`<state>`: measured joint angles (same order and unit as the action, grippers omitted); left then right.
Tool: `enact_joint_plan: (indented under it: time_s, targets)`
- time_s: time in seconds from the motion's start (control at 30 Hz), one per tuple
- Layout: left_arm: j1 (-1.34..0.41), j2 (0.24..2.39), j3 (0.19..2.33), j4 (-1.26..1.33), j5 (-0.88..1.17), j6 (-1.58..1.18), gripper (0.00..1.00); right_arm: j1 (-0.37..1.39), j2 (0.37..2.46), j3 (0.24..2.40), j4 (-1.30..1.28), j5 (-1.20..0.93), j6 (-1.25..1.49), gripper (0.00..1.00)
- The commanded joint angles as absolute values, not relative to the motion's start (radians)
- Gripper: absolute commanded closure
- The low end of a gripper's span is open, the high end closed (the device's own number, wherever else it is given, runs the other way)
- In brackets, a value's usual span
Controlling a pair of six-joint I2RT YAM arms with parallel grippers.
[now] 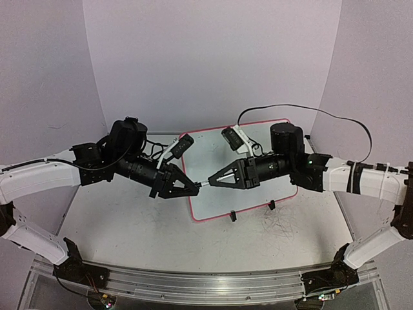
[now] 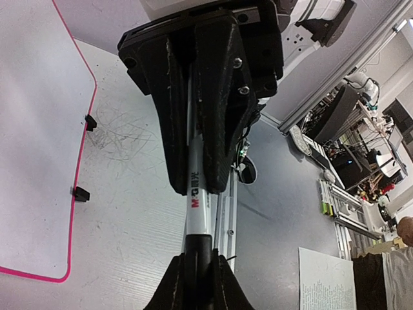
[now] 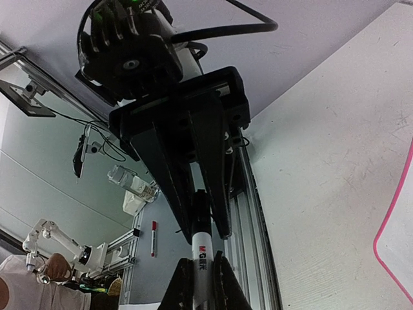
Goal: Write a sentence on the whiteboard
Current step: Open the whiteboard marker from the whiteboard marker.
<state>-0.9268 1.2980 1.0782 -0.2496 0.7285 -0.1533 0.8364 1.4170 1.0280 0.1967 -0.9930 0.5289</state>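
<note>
1. A large white rectangular whiteboard with rounded corners and a thin pink-red rim stands leaning back at the middle of the scuffed grey-white tabletop, turned askew. Two small black clips sit on its near edge. Its uncovered face shows plain white.
2. The left gripper and the right gripper meet tip to tip over the board's left edge.
3. A white-barrelled marker pen bridges the two grippers.
4. The left gripper's fingers are clamped on the pen's black cap. The right gripper's fingers are clamped on the white barrel.
5. The barrel carries a red "M&G" logo beside the cap. The small characters after it are too fine to read.
6. Faint dark scribble marks cross the tabletop just near of the board's right clip.
</note>
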Motion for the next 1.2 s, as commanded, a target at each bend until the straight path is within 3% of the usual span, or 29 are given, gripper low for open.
enact_joint_plan:
  time_s: [0.0, 0.07, 0.57, 0.73, 0.97, 1.17]
  targets:
    - [-0.927, 1.274, 1.101, -0.238, 0.705, -0.139, 0.94, 0.84, 1.374, 1.01, 0.244, -0.978, 0.51, 1.0]
    - [-0.927, 1.266, 1.09, -0.238, 0.701, -0.124, 1.0, 0.84, 1.365, 1.002, 0.244, -0.967, 0.5, 1.0]
    - [-0.923, 1.107, 0.942, -0.256, 0.57, -0.015, 1.0, 0.728, 1.122, 0.845, 0.187, -0.887, 0.433, 1.0]
    - [-0.923, 1.071, 0.906, -0.261, 0.329, -0.084, 1.0, 0.713, 1.019, 0.861, -0.013, -0.594, 0.357, 1.0]
    - [-0.922, 1.103, 0.82, -0.258, -0.24, -0.308, 1.0, 0.714, 0.927, 0.869, -0.173, -0.065, 0.367, 1.0]
    - [-0.922, 1.144, 0.7, -0.158, -0.483, -0.547, 1.0, 0.714, 0.877, 0.891, -0.179, 0.053, 0.354, 1.0]
